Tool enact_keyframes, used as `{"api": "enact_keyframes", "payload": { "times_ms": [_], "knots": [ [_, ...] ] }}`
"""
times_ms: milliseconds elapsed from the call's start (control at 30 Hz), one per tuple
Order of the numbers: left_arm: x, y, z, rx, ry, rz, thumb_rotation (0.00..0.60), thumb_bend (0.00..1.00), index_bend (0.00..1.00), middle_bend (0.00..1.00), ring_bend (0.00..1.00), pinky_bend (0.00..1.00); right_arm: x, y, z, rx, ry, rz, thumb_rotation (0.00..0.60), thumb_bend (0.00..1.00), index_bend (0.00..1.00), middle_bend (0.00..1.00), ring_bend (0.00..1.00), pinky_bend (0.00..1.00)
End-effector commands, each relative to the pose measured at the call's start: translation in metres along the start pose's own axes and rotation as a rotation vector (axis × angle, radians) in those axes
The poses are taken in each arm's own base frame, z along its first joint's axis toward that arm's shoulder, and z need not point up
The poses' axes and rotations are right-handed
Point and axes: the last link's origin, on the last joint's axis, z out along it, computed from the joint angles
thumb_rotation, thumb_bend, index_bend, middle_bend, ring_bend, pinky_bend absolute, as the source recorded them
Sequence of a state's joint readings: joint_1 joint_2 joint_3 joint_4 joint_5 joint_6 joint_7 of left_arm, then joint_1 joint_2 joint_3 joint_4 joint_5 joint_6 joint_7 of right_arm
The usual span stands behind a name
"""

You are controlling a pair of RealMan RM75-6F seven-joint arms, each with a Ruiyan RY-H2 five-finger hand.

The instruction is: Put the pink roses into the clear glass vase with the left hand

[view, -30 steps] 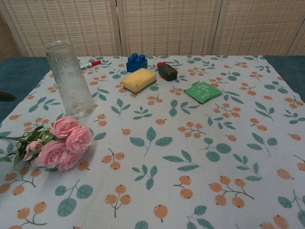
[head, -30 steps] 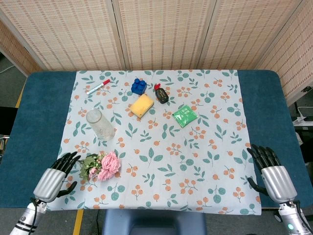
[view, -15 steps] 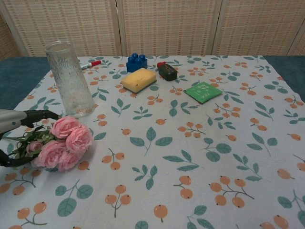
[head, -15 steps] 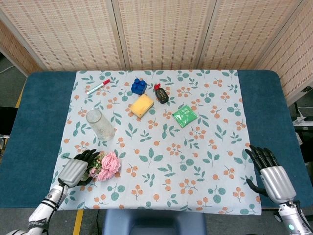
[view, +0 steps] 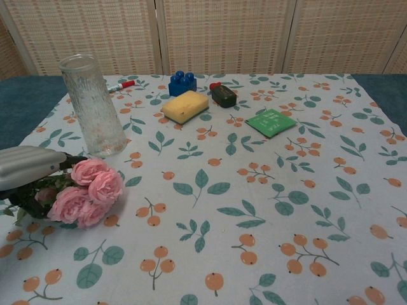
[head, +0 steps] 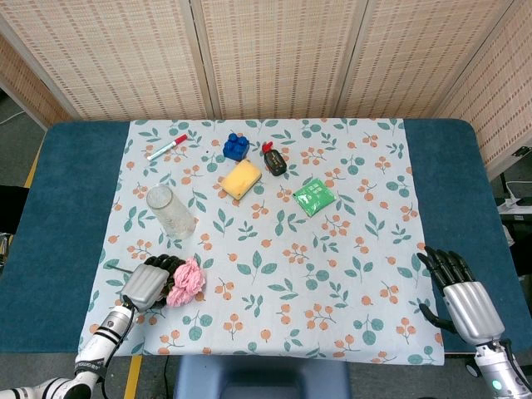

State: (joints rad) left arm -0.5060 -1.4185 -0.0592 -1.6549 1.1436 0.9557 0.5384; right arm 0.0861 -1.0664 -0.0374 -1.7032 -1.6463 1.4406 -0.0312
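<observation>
The pink roses (head: 188, 280) (view: 89, 190) lie on the cloth near the front left, blooms pointing right. My left hand (head: 147, 282) (view: 30, 167) lies over their green stems, and its dark fingers (view: 33, 204) curl around the stems and hide them. The bunch still rests on the table. The clear glass vase (head: 170, 212) (view: 93, 105) stands upright and empty just behind the roses, apart from the hand. At the table's front right corner my right hand (head: 462, 296) rests open, holding nothing; only the head view shows it.
Behind the vase lie a red-capped marker (head: 167, 147), a blue block (head: 236, 146), a yellow sponge (head: 241, 179), a small black and red object (head: 274, 160) and a green packet (head: 314, 198). The floral cloth (head: 332, 283) covers a blue table.
My left hand has moved right from the table's edge onto the rose stems, and its fingers have closed around them. The roses, the vase and the right hand have stayed in place.
</observation>
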Motion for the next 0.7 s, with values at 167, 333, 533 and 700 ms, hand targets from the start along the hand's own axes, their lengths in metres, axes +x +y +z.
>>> {"api": "enact_keyframes", "payload": {
  "times_ms": [167,333,533,700],
  "knots": [
    [0.001,0.001,0.002,-0.012,0.089,-0.075,0.600,0.58,0.49,0.56,0.44,0.26,0.000,0.000,0.000,0.001,-0.004,0.000,0.600,0.21,0.00,0.00,0.00,0.00],
    [0.018,-0.007,-0.004,-0.053,0.292,-0.220,0.600,0.59,0.54,0.62,0.43,0.19,0.000,0.000,0.000,-0.003,0.000,0.000,0.600,0.21,0.00,0.00,0.00,0.00],
    [0.052,-0.034,-0.025,-0.132,0.583,-0.528,0.600,0.59,0.54,0.63,0.43,0.19,-0.001,0.001,0.001,-0.009,-0.003,-0.002,0.600,0.21,0.00,0.00,0.00,0.00],
    [0.097,-0.055,-0.036,-0.239,0.788,-0.974,0.600,0.59,0.54,0.63,0.43,0.21,-0.005,0.000,0.003,-0.006,-0.023,-0.007,0.600,0.21,0.00,0.00,0.00,0.00]
  ]
}}
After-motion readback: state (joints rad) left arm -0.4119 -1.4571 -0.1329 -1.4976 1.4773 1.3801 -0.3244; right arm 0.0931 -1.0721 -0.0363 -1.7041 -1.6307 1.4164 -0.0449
